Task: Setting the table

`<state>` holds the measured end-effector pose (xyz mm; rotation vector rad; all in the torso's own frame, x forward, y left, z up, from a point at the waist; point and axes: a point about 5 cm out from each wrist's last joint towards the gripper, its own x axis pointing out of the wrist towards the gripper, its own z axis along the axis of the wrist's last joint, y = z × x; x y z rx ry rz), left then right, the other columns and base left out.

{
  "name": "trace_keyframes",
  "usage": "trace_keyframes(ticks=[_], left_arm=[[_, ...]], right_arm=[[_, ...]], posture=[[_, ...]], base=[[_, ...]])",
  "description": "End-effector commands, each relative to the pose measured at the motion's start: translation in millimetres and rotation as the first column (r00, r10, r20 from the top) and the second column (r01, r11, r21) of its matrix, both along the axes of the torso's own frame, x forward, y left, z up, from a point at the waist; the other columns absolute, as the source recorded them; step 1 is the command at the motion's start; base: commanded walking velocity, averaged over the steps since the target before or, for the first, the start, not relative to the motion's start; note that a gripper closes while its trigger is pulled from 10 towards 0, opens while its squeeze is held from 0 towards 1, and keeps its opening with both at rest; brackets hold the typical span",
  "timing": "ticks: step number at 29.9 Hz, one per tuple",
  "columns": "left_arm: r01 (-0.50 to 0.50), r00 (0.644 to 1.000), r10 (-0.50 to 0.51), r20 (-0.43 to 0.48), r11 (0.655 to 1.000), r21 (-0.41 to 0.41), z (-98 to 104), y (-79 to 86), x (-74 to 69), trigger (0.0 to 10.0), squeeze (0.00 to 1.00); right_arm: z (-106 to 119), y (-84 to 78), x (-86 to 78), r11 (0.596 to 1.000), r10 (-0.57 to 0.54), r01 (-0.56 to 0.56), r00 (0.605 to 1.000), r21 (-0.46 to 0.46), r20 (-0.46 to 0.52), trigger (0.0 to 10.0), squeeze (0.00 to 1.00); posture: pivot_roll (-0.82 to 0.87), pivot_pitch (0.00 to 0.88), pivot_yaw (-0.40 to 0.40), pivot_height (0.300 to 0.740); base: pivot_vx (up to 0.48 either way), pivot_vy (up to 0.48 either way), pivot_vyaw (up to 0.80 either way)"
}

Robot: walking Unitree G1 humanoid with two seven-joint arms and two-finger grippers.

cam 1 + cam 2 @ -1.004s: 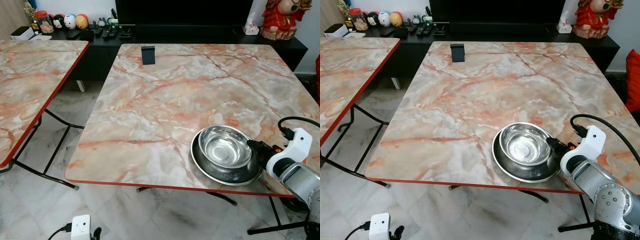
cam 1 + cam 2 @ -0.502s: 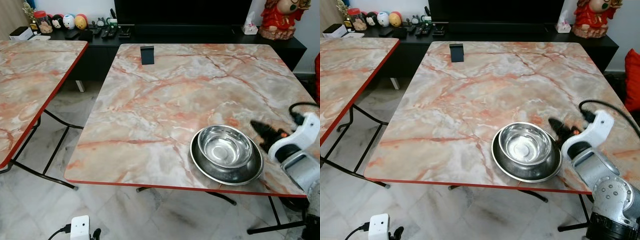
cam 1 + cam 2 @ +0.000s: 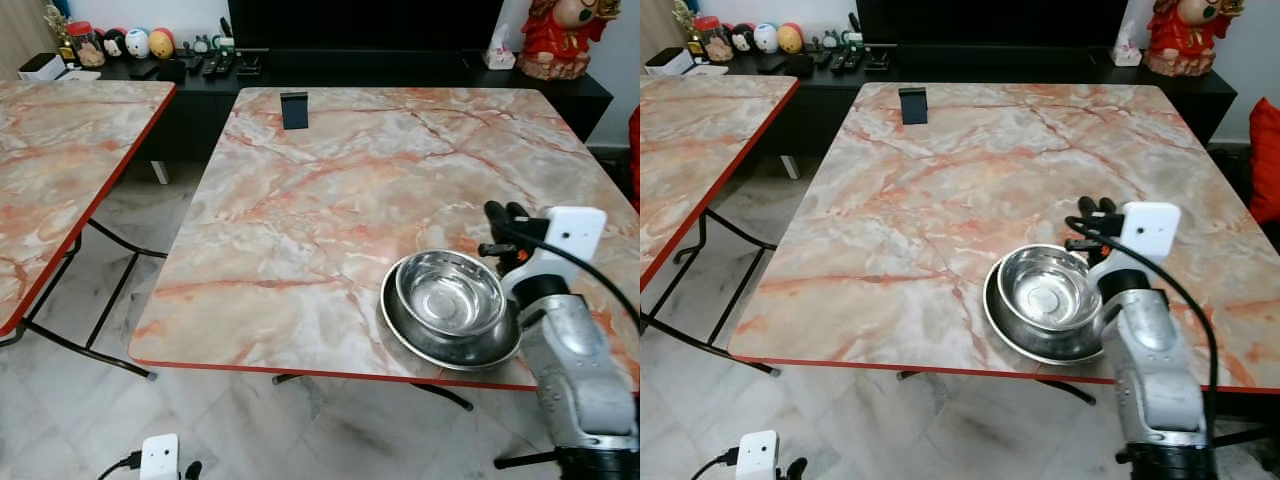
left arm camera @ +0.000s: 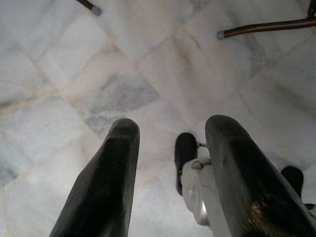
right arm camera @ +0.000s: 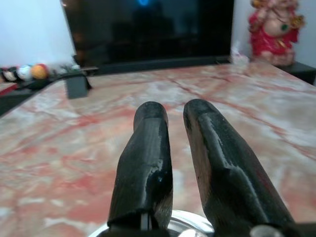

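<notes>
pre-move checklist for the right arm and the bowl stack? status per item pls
1. Bowl nested in the dish: ok, sits centred and level.
2. Stack fully on the table: ok, though the dish is close to the near red edge.
3. Right gripper free of the bowl: ok, raised above its far rim, holding nothing.
4. Right fingers ready to grasp: not ok, only a narrow gap between them.
5. Left gripper out of the way: ok, hanging over the floor, fingers apart.
6. Cutlery or other tableware in reach: none, only the stack and a small black stand on the table.
</notes>
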<state>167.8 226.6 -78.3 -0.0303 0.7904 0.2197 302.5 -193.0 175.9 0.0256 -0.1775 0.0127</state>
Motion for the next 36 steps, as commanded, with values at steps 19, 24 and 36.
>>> trace_keyframes(ticks=[19,24,36], left_arm=[[-0.002,1.000,0.002,-0.023,1.000,0.006,-2.5,5.1,-8.1,10.0,0.00],[-0.006,1.000,0.006,-0.026,1.000,0.002,-2.6,8.1,-10.2,10.0,0.00],[-0.025,0.999,0.025,-0.040,1.000,0.005,-1.1,24.3,-16.8,10.0,0.00]], right_arm=[[-27.3,15.5,5.7,0.999,0.014,-0.012,0.999,-0.034,0.046,10.0,0.00],[-26.6,18.8,9.1,1.000,0.018,-0.017,0.998,-0.011,0.055,10.0,0.00],[-27.4,21.8,10.5,1.000,0.018,-0.018,0.998,0.006,0.057,10.0,0.00]], posture=[[-0.05,0.015,0.025,0.740],[-0.05,0.008,0.024,0.740],[-0.04,0.028,0.023,0.740]], base=[[0.000,0.000,0.00],[0.000,0.000,0.00],[0.000,0.267,0.00]])
